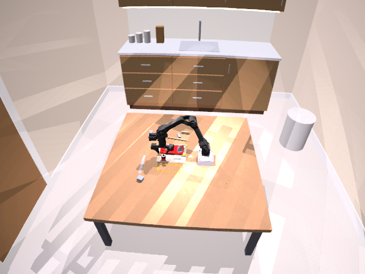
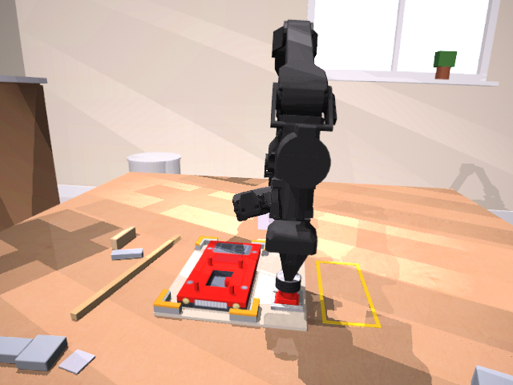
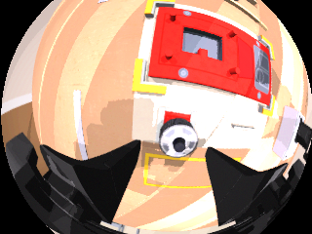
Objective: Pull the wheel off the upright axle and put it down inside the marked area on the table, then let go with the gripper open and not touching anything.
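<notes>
The wheel [image 1: 163, 156] [image 2: 288, 285] [image 3: 178, 130], with a black tyre and a pale rim, sits over the upright axle's red base [image 2: 286, 298] [image 3: 172, 116]. The axle itself is hidden by the wheel. My gripper [image 2: 291, 277] [image 3: 175, 148] is open, pointing down just above the wheel. The wrist view shows a gap between each fingertip and the wheel's sides; I cannot tell the exact height. The marked area's yellow outline [image 1: 168, 172] [image 2: 321, 289] [image 3: 166, 185] lies beside the base plate and has nothing in it.
A red car body [image 2: 225, 261] [image 3: 171, 36] sits between yellow-grey corner brackets on the pale base plate [image 2: 285, 319], beside the axle. A wooden stick [image 2: 128, 275] lies beyond it. A small grey block [image 1: 140, 178] and a pale strip [image 1: 141, 165] [image 3: 79, 122] lie left of the marked area.
</notes>
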{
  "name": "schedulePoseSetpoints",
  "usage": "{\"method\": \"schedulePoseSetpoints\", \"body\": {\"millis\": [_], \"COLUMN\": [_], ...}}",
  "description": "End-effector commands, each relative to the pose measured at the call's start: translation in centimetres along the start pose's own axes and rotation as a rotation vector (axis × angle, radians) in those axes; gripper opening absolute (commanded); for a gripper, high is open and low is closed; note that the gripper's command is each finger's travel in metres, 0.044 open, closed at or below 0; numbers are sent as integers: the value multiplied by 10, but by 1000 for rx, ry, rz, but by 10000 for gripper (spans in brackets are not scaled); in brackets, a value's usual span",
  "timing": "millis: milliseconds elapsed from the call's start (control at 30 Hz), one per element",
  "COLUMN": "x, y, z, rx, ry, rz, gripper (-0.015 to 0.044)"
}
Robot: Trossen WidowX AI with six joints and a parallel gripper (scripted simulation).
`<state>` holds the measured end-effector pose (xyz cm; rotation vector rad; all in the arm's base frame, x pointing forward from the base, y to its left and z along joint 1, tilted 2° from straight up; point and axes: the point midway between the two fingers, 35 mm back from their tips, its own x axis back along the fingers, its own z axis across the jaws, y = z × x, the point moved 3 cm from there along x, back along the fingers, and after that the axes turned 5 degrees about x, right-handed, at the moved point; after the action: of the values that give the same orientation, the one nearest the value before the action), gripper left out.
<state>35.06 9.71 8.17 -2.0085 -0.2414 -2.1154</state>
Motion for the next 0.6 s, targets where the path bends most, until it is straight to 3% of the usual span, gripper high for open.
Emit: {"method": "schedulePoseSetpoints", "body": {"millis": [0,133,233,567], "x": [-23,-26,-22,-22], "y": [-1,-1,0,0], "z": [-4,-4,-5,-5], "rx": [-3,-3,1,1], "ry": [-12,-12,-19,-19], "rz": [4,4,0,0], "gripper": [300,300,221,135]}}
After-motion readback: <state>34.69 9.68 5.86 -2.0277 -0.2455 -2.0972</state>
